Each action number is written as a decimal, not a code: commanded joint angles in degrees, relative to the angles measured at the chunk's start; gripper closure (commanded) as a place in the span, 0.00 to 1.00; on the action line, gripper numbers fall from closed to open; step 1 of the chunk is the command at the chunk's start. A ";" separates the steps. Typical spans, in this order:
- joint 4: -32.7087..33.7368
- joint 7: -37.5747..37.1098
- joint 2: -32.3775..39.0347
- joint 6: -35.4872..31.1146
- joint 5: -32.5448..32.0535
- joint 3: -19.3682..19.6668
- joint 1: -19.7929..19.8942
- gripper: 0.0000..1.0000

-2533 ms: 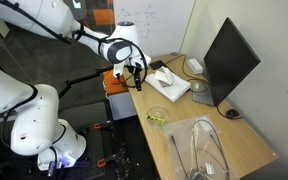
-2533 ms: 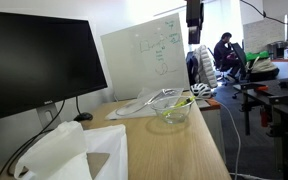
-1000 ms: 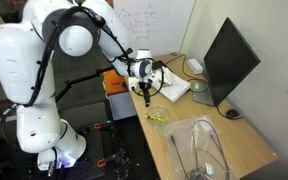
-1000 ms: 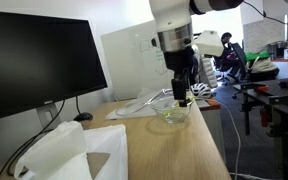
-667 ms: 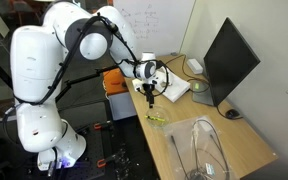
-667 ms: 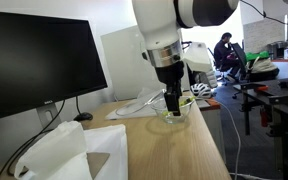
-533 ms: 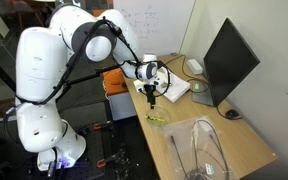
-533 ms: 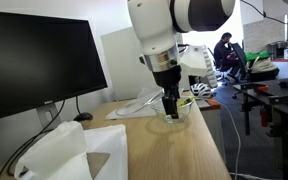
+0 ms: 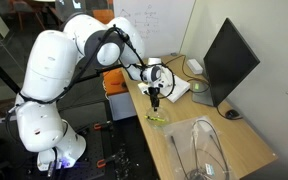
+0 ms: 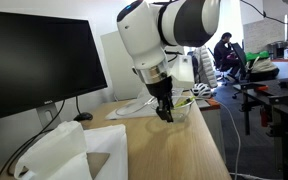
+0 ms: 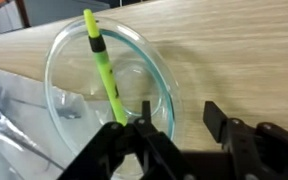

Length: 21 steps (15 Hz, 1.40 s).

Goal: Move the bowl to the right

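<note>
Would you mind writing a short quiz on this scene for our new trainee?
1. True or false: the bowl is empty.
2. In the wrist view, the gripper is: A) shut, away from the bowl; B) open, straddling the bowl's rim; C) open, high above the bowl.
3. Fill in: the bowl stands on a ___ table.
Key: 1 false, a green pen lies in it; 2 B; 3 wooden.

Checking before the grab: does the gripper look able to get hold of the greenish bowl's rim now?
Probably yes. In the wrist view the open gripper straddles the rim of the bowl, one finger inside, one outside. The green pen in the bowl ends near the inner finger and may get nudged.
</note>
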<state>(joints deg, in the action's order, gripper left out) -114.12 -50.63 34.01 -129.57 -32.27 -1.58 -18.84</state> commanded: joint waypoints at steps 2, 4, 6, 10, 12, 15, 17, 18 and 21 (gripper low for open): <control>1.78 2.49 0.93 2.31 1.94 1.10 -1.15 0.77; 1.52 2.53 0.87 2.21 1.99 1.15 -1.14 0.92; 1.47 2.38 0.70 2.39 2.12 1.31 -1.02 1.00; 1.42 2.73 0.29 1.80 3.31 1.56 -0.96 0.97; 1.67 2.25 -0.18 0.96 3.60 1.53 -1.32 0.97; 3.70 2.02 -0.29 -0.21 4.23 0.96 -2.50 0.97; 6.13 2.29 0.36 0.26 5.30 0.36 -3.65 0.97; 7.55 2.29 0.96 0.40 5.95 0.05 -4.38 0.97; 11.07 2.16 2.37 0.95 7.14 -0.68 -6.59 0.97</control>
<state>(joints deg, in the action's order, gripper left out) -106.41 -49.66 35.13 -130.39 -26.63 -2.49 -23.78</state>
